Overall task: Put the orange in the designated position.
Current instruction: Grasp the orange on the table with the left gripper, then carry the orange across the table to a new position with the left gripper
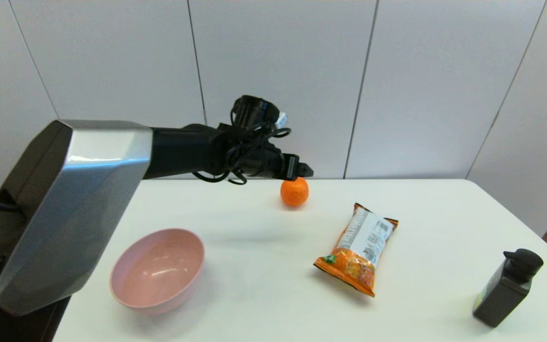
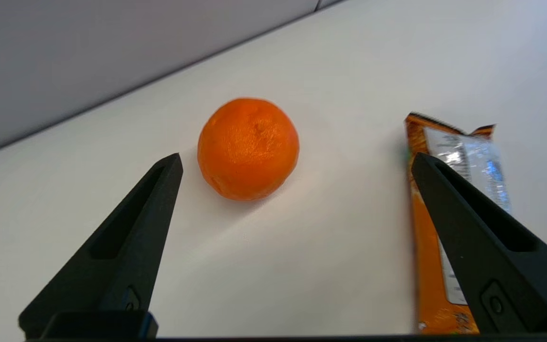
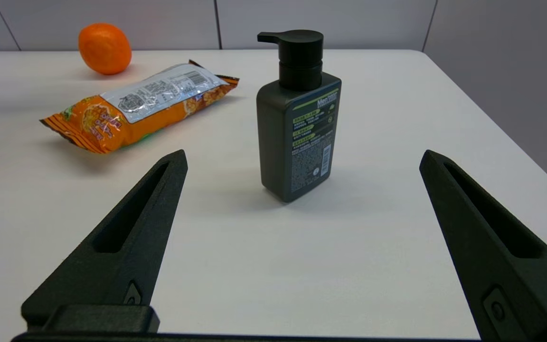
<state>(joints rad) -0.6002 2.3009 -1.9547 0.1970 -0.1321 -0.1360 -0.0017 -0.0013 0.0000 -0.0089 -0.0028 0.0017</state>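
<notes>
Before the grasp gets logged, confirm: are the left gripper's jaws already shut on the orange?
No: the left gripper has its jaws spread wide, and the orange sits on the table untouched.

Small round bright-orange orange [image 1: 294,192] with dimpled skin, resting free on the bare white tabletop [image 1: 264,223] near its far edge.

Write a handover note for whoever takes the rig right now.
Left tool: open, holding nothing, near the orange at the far side of the table.
Right tool: open, idle, low over the table facing the dark pump bottle.
The orange rests on the table, free of the fingers, beyond the snack packet. The pink bowl stands near the front left.
Done: left tool brought up to the orange.
Left: close on it, lift it, set it on the target spot.
</notes>
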